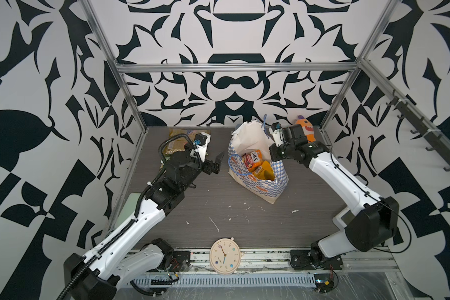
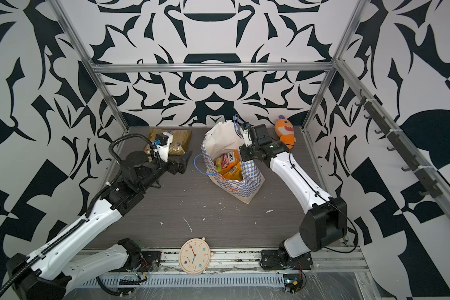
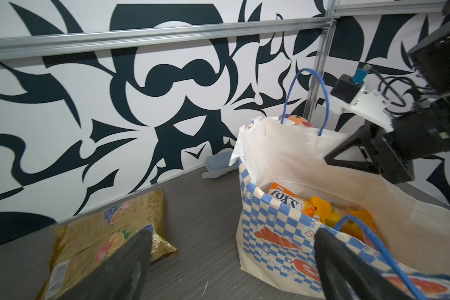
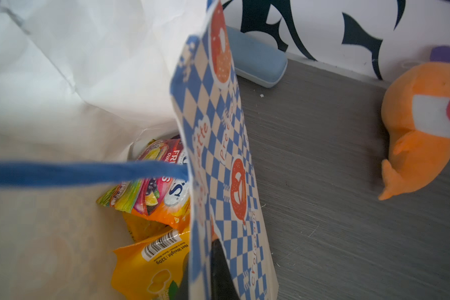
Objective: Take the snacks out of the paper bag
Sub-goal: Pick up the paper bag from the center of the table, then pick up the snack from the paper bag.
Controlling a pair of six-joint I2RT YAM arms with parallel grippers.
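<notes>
**A:** The right gripper (image 3: pixel 334 159) has its jaws pressed together on the side wall of the paper bag (image 1: pixel 270 183). In the right wrist view one dark finger sits outside the checked paper and the other inside.

**B:** That reads as an anchor grip. It holds the bag upright and the mouth spread, so the other arm gets a clear way in.

**A:** And the left gripper (image 1: pixel 216 163) hovers just beside the bag, jaws wide apart with nothing between them. It's aimed at the mouth, near the blue cord handle (image 1: pixel 229 163).

**B:** It's wide because those packets are bulky and crinkly, I'd say. Where are the snacks?

**A:** The big gold packet (image 1: pixel 177 140) lies flat on the table (image 1: pixel 218 202) at the back, well apart from the bag, so that one's out. Inside, a FOX'S packet (image 3: pixel 286 200) sits on top with an orange-yellow packet (image 4: pixel 146 270) beside it. More may be hidden underneath.

**B:** Early days, then. The FOX'S one looks the easiest pick. The risk is that handle loop snagging a finger on the way in.

**A:** The orange plush toy (image 1: pixel 305 127) sits past the bag, out of the way.
</notes>
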